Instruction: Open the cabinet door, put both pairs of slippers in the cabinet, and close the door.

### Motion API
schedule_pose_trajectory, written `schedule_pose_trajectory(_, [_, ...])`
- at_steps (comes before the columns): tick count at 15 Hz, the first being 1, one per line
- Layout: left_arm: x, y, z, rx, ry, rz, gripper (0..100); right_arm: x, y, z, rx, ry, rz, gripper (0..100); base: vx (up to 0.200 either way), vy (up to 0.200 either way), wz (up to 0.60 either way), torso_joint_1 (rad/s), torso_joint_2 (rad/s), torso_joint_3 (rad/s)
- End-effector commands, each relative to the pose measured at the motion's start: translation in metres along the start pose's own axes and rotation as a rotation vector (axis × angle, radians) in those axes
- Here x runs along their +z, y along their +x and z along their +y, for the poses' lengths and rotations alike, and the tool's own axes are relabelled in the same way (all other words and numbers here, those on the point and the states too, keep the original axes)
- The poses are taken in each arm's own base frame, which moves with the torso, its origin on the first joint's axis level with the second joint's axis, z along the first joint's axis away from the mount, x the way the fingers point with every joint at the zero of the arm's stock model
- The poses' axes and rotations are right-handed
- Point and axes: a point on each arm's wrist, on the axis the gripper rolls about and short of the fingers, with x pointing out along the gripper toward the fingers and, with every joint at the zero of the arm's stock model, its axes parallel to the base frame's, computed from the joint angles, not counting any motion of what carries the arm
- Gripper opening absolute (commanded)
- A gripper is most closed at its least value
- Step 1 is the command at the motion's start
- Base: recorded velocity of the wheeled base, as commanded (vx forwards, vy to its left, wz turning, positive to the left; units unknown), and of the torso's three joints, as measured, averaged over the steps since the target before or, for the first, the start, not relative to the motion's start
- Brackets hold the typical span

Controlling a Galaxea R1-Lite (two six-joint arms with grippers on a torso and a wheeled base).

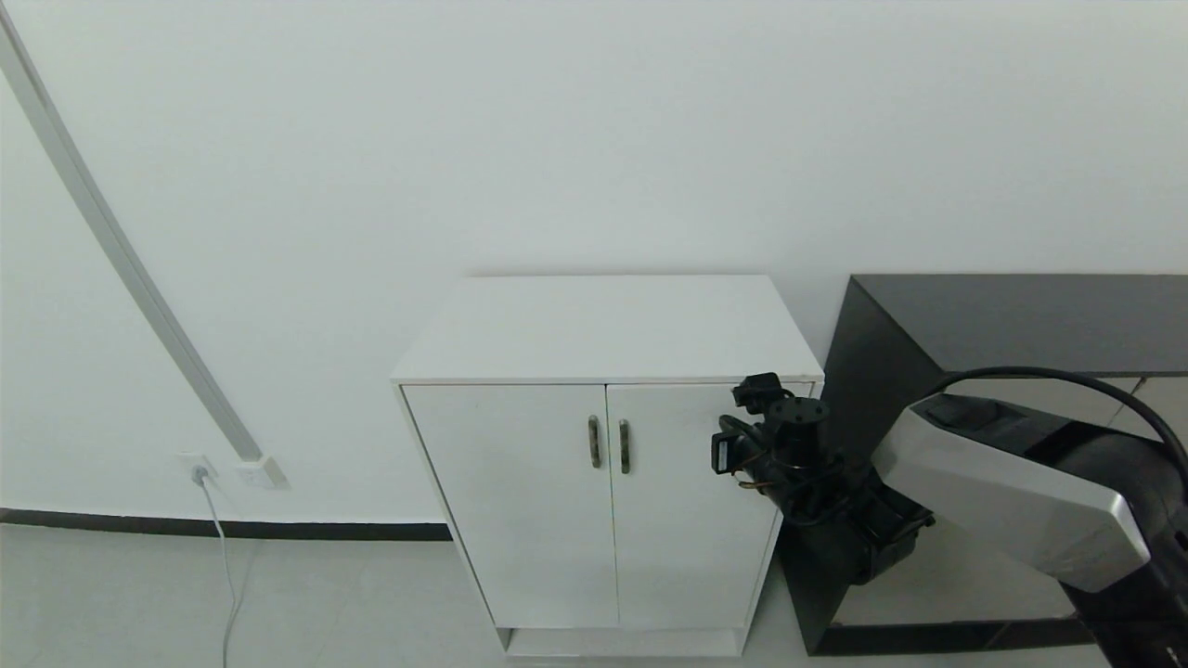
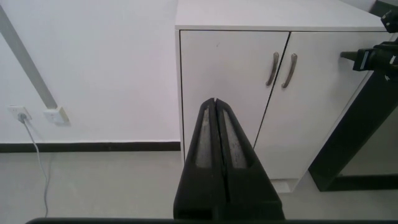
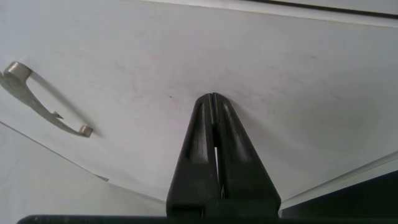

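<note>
Right pincer (image 3: 214, 98) fronts shut door (image 1: 682, 529) beside black counter (image 1: 1002, 315).

Open floor (image 1: 278, 603) left of the cabinet (image 1: 557, 510), dark unit (image 1: 928, 315) just beside its right

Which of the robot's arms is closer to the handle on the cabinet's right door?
Right. The right gripper is close in front of that door, beside the handle; the left gripper sits well back from the cabinet, facing its front.

The white cabinet (image 1: 603, 329) stands upright, both doors (image 1: 520, 501) shut, two vertical handles (image 1: 595, 442) side by side.
</note>
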Motion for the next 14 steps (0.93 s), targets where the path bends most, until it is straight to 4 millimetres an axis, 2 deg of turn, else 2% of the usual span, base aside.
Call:
schedule_pose_trajectory(1, [0.0,0.0001,0.0,0.002,0.0,0.001,0,-0.0021,0.0014,-0.001,-0.002,0.0,0.002,0,0.0,0.0,0.0,0.0,0.0,0.0])
schedule_pose_trajectory(14, [0.0,0.0001,0.0,0.0,0.0,0.001,0,-0.0007,0.0035,-0.0055,-0.013,-0.001,-0.003,0,0.0,0.0,0.0,0.0,0.0,0.0])
